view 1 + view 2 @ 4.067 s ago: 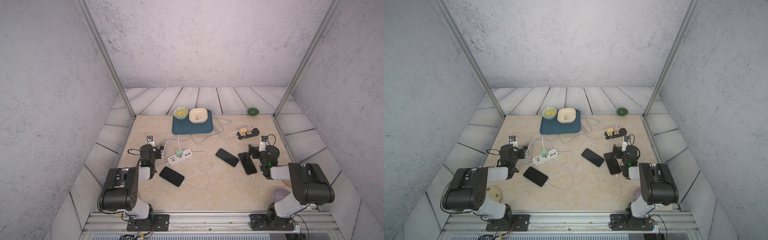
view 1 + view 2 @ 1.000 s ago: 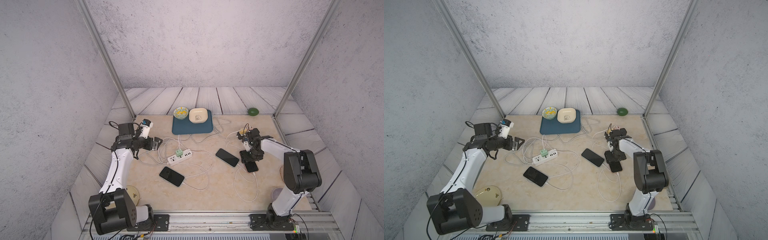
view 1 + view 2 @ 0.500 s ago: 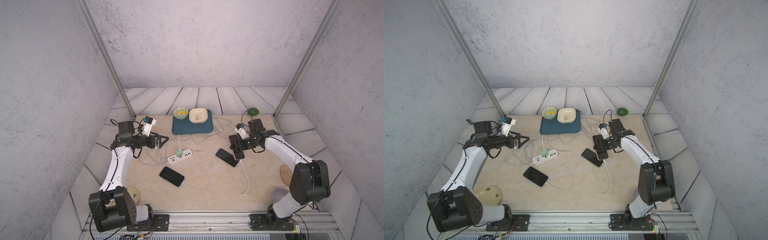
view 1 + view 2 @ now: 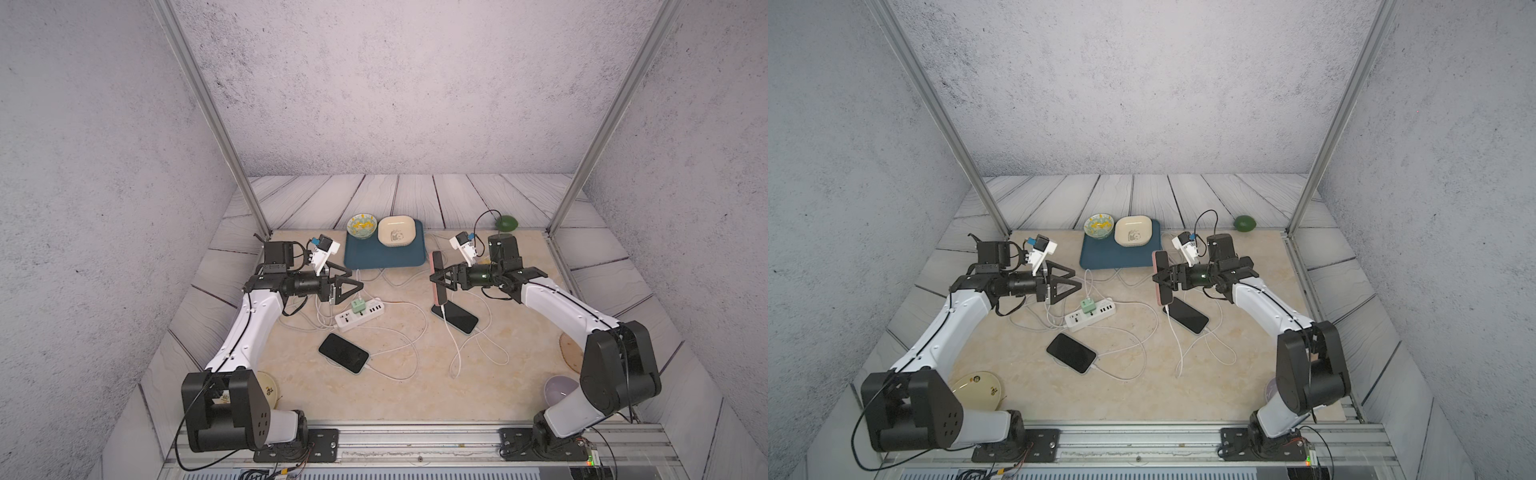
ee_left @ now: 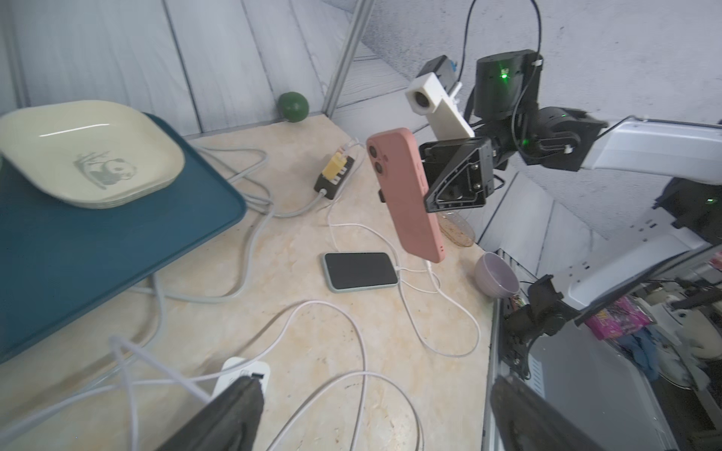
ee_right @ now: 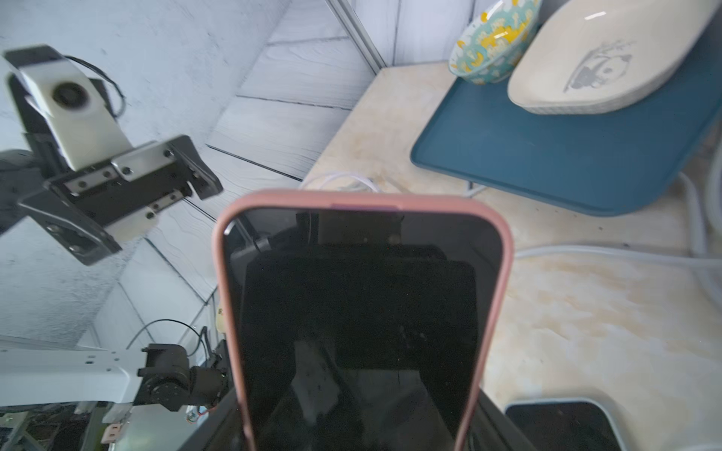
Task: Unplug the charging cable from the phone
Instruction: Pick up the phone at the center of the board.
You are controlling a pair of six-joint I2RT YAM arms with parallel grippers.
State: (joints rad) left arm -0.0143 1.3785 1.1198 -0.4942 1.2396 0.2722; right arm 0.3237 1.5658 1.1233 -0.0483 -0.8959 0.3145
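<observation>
Currently, we find the left gripper (image 4: 349,286) held in the air at 9 o'clock of the table (image 4: 415,399), jaws spread wide and empty, pointing toward 3 o'clock. A power strip (image 4: 359,319) lies at its 5 o'clock, with a black phone (image 4: 343,353) flat on the table at 6 o'clock of the strip. At 3 o'clock of the left gripper, the right gripper (image 4: 441,280) clamps the pink-cased phone (image 4: 436,266) by its long edges, upright above the table, back toward the left gripper. We see the white charging cable (image 4: 1176,338) plugged into its lower end and trailing onto the table. A second phone (image 4: 455,318) lies at its 5 o'clock.
</observation>
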